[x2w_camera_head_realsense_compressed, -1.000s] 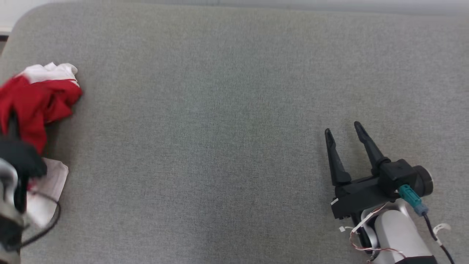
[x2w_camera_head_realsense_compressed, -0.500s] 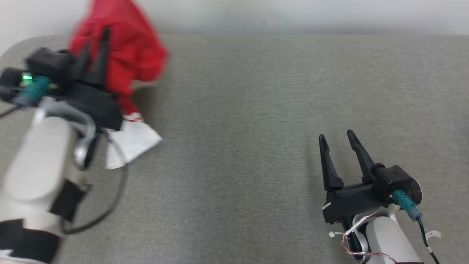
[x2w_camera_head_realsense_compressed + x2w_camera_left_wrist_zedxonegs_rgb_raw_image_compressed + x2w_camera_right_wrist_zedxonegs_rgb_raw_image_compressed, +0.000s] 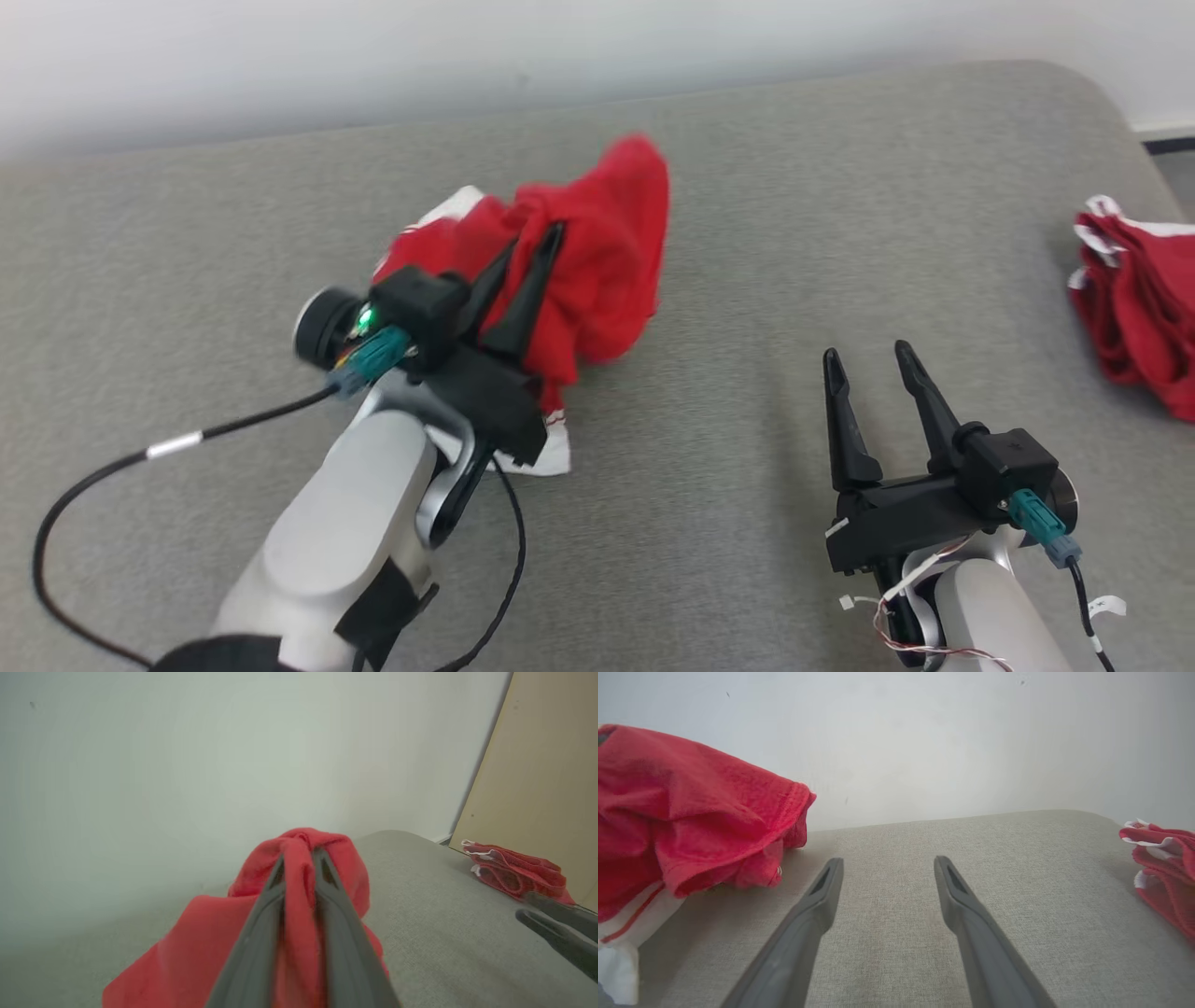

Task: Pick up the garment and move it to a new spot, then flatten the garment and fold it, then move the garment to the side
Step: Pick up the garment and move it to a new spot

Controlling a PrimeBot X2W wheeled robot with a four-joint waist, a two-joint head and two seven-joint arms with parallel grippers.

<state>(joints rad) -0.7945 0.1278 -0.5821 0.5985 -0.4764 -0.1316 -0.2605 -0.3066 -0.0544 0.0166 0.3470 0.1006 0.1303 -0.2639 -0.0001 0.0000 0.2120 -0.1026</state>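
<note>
While the two long fingers of the left gripper (image 3: 537,238) squeeze a fold of the red garment (image 3: 607,233), the rest of that cloth bunches up around them, and its white part hangs down to the grey cushion (image 3: 747,233) beside the wrist. Well apart from the garment, the right gripper (image 3: 867,353) holds its jaws wide open, low over the cushion. Another red cloth pile (image 3: 1134,299) lies near the cushion's right edge.

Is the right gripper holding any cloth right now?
No, the right gripper stands open over the bare grey surface, with nothing between its jaws.
</note>
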